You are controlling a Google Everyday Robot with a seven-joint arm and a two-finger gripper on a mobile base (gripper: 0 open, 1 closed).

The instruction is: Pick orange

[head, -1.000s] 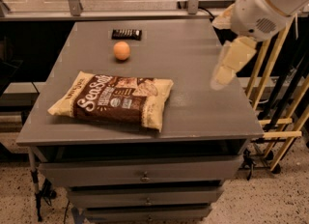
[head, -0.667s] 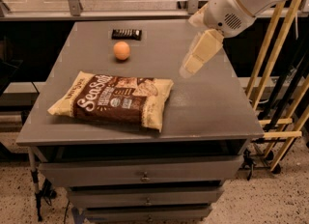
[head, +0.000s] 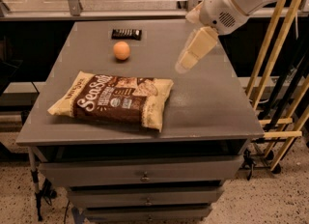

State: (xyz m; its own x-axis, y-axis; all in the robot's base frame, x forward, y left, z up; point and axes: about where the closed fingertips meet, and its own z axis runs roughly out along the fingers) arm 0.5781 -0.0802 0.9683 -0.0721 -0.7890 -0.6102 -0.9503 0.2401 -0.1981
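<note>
A grey worktop (head: 207, 102) carries the orange (head: 121, 50), upper left of centre, between a dark bar (head: 126, 34) and a snack bag (head: 116, 100). The gripper (head: 183, 65) hangs right of centre, well apart from the orange and holding nothing; it is fully open. A glancing touch could roll the fruit away.

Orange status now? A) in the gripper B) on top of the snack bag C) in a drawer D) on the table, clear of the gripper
D: the orange sits on the table beyond the snack bag, and the gripper hovers apart from it over the tabletop.
</note>
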